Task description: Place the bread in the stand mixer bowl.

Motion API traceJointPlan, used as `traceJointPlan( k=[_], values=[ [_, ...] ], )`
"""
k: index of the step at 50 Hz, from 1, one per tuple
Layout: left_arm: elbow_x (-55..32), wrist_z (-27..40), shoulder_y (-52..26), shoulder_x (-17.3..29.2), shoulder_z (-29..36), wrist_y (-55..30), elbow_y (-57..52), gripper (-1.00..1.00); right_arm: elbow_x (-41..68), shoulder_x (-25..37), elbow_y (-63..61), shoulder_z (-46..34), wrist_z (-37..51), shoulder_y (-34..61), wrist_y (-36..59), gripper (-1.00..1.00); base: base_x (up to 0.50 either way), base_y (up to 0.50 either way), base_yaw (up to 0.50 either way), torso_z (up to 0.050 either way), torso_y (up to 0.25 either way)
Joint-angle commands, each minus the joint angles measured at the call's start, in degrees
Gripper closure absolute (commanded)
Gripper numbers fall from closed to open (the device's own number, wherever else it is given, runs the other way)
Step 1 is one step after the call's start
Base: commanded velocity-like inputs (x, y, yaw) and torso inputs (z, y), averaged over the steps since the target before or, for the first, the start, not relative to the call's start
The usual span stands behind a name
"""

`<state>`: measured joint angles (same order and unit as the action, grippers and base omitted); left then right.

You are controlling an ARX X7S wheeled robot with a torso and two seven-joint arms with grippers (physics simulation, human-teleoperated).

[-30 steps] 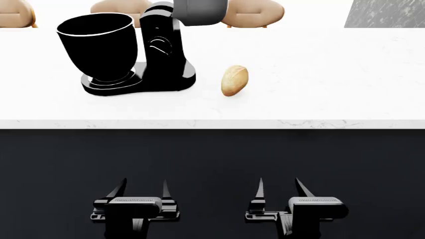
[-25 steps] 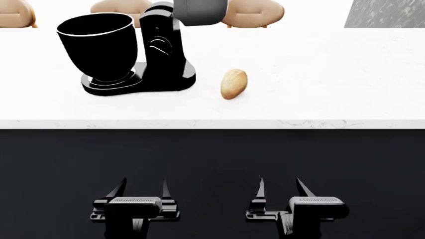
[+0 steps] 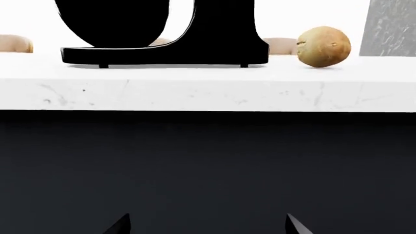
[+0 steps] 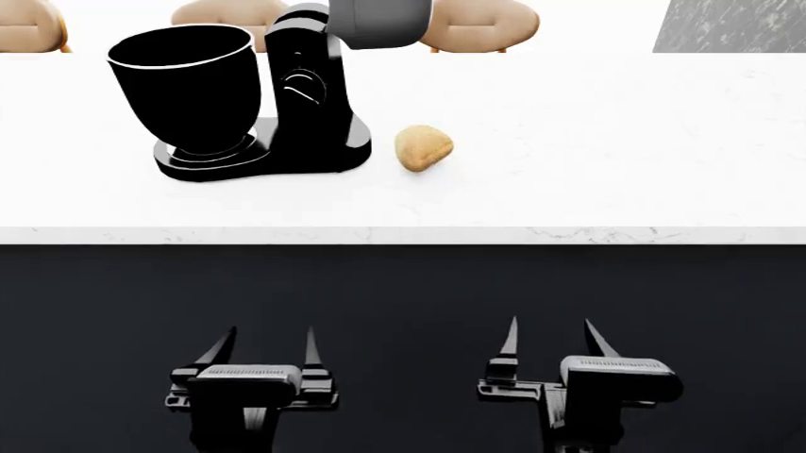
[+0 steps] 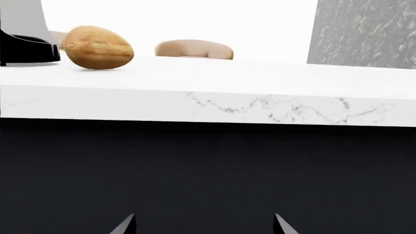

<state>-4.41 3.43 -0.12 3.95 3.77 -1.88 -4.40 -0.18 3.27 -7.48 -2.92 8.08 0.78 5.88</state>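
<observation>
The bread (image 4: 424,148), a small golden-tan roll, lies on the white marble counter (image 4: 605,142) just right of the black stand mixer's base. It also shows in the left wrist view (image 3: 324,47) and the right wrist view (image 5: 98,47). The stand mixer bowl (image 4: 185,90), glossy black with a pale rim, stands at the mixer's left side; its lower part shows in the left wrist view (image 3: 114,22). My left gripper (image 4: 266,345) and right gripper (image 4: 552,336) are both open and empty, low in front of the counter's dark face, well below the countertop.
The mixer's black column (image 4: 309,90) with a grey head (image 4: 377,21) stands between bowl and bread. Tan stool seats (image 4: 485,24) line the counter's far side. A grey marbled panel (image 4: 730,25) is at the back right. The dark cabinet front (image 4: 403,302) faces the grippers.
The bread has rolled left toward the mixer base and turned end-on. Both grippers have risen slightly; the right one shifted a little to the right.
</observation>
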Motion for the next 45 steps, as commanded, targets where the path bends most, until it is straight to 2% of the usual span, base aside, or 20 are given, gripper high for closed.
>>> traceJointPlan(
  k=[1, 4, 7, 9, 10, 11, 14, 15, 16, 21, 22, 45],
  values=[
    [-1.2, 2.8, -4.0, 3.6, -1.8, -11.6, -18.2, -1.0, -2.1, 2.2, -22.6, 1.7, 3.6, 4.4, 19.5, -1.0, 0.0, 0.0, 0.0, 0.0, 0.0],
    [-2.5, 3.2, -5.7, 5.6, -5.0, -13.8, -25.4, -1.0, -0.8, 4.1, -34.9, 4.6, 2.4, 7.8, 27.6, -1.0, 0.0, 0.0, 0.0, 0.0, 0.0],
    [-4.1, 5.1, -8.8, 7.6, -9.5, -19.4, -35.1, -1.0, 1.2, 6.1, -45.0, 7.8, 0.7, 12.3, 37.1, -1.0, 0.0, 0.0, 0.0, 0.0, 0.0],
    [-5.8, 5.9, -11.6, 9.5, -13.0, -24.1, -40.6, -1.0, 4.5, 7.5, -51.9, 11.9, -1.5, 15.7, 43.4, -1.0, 0.0, 0.0, 0.0, 0.0, 0.0],
    [-6.4, 6.3, -12.7, 10.4, -14.7, -25.7, -42.7, -1.0, 7.8, 9.8, -52.5, 13.5, 0.4, 16.7, 44.2, -1.0, 0.0, 0.0, 0.0, 0.0, 0.0],
    [-7.1, 6.3, -13.1, 10.8, -15.6, -26.5, -43.7, -1.0, 14.2, 14.1, -52.5, 14.2, 5.9, 16.3, 42.9, -1.0, 0.0, 0.0, 0.0, 0.0, 0.0],
    [-8.7, 6.9, -14.2, 12.0, -19.9, -28.3, -46.1, -1.0, 40.0, 39.9, -52.5, 11.8, 31.7, 12.5, 28.7, -1.0, 0.0, 0.0, 0.0, 0.0, 0.0],
    [-8.6, 7.2, -14.2, 12.0, -20.5, -28.2, -46.3, -1.0, 44.5, 46.1, -52.5, 11.6, 40.3, 10.7, 24.7, -1.0, 0.0, 0.0, 0.0, 0.0, 0.0],
    [-8.6, 7.2, -14.2, 12.1, -20.5, -28.2, -46.3, -1.0, 45.3, 47.8, -52.5, 10.6, 43.6, 10.4, 23.2, -1.0, 0.0, 0.0, 0.0, 0.0, 0.0],
    [-8.8, 7.4, -14.1, 12.2, -20.4, -28.2, -46.3, -1.0, 45.9, 50.3, -52.1, 8.9, 45.9, 10.1, 20.9, -1.0, 0.0, 0.0, 0.0, 0.0, 0.0],
    [-9.9, 8.7, -15.0, 12.7, -25.7, -28.8, -47.9, -1.0, 44.1, 49.9, -51.8, 15.7, 43.0, 2.1, 16.4, -1.0, 0.0, 0.5, 0.0, 0.0, 0.0],
    [-10.1, 9.3, -12.7, 12.1, -25.9, -27.3, -47.2, -1.0, 40.3, 48.3, -49.3, 14.9, 40.0, -3.6, 11.4, -1.0, 0.0, 0.5, 0.0, 0.0, 0.0]
  ],
)
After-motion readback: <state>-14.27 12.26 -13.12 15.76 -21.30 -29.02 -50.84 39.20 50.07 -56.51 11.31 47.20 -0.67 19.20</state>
